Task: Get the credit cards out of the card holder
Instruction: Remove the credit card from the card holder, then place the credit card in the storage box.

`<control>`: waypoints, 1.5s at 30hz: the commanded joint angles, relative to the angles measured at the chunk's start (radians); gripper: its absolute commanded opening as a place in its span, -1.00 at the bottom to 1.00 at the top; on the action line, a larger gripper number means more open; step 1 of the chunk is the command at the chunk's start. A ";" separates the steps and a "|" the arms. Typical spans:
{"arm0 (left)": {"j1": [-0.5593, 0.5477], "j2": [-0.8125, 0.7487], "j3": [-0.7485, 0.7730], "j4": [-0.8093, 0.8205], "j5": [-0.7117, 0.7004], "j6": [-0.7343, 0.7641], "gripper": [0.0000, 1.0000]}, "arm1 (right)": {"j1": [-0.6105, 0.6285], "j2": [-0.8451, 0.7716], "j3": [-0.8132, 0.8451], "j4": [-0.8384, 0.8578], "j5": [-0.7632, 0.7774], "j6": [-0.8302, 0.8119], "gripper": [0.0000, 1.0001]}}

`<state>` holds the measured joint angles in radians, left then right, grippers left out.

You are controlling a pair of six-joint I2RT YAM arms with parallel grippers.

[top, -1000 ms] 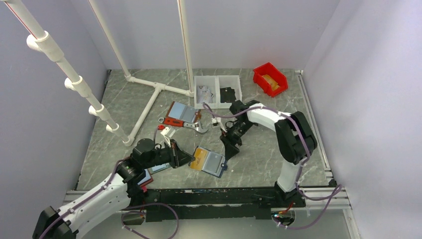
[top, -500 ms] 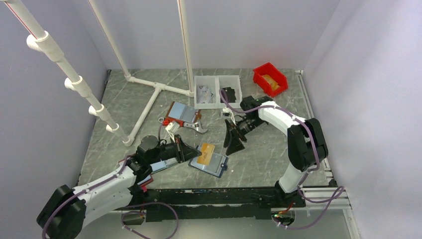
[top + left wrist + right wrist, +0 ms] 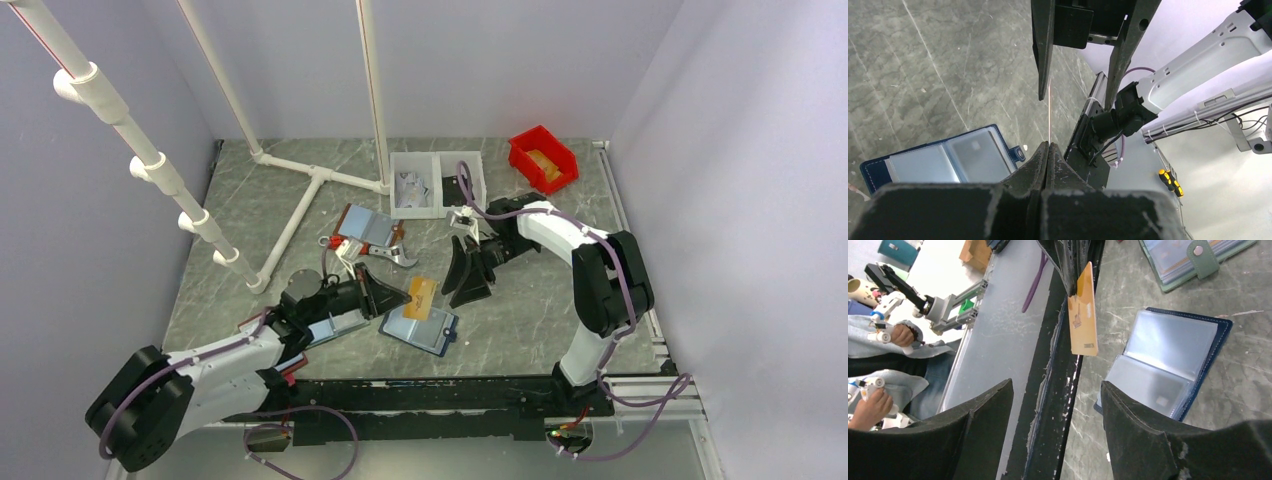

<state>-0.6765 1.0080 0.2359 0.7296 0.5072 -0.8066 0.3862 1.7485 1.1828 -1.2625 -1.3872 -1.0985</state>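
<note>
Here the outstretched left end effector [image 3: 1048,150] clamps the tan card [image 3: 1083,310]; right end effector [image 3: 460,288] gapes nearby.

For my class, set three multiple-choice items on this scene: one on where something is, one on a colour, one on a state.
1. Where is the orange card?
A in a holder pocket
B pinched in the left gripper
C in the right gripper

2. What colour is the cover of the open holder beside that card?
A red
B green
C navy

3. How is the right gripper?
A open, empty
B shut on the card
C shut on the holder

Key: 1B, it clamps the card's edge. 2C, a navy rim frames the pale pockets. 3A, its jaws stand wide apart, touching nothing.
</note>
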 commanded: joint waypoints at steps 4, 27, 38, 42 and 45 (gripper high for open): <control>-0.024 0.065 0.054 0.151 -0.059 0.002 -1.00 | -0.009 -0.034 -0.022 0.155 -0.057 0.132 0.34; -0.099 0.273 0.119 0.296 -0.127 -0.007 -1.00 | -0.010 -0.054 -0.017 0.199 -0.054 0.207 -0.77; -0.093 -0.081 0.159 -0.327 -0.289 0.122 0.63 | -0.047 -0.149 0.011 0.232 0.206 0.244 -1.00; -0.074 -0.218 0.240 -0.636 -0.365 0.163 0.98 | -0.141 -0.225 -0.004 0.282 0.278 0.290 -1.00; -0.054 -0.235 0.358 -0.838 -0.354 0.218 0.99 | -0.213 -0.289 -0.027 0.323 0.329 0.312 -1.00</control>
<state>-0.7528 0.7986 0.4541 0.2325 0.2005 -0.6846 0.2520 1.5494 1.1606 -1.0138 -1.1442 -0.8165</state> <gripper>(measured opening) 0.992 0.009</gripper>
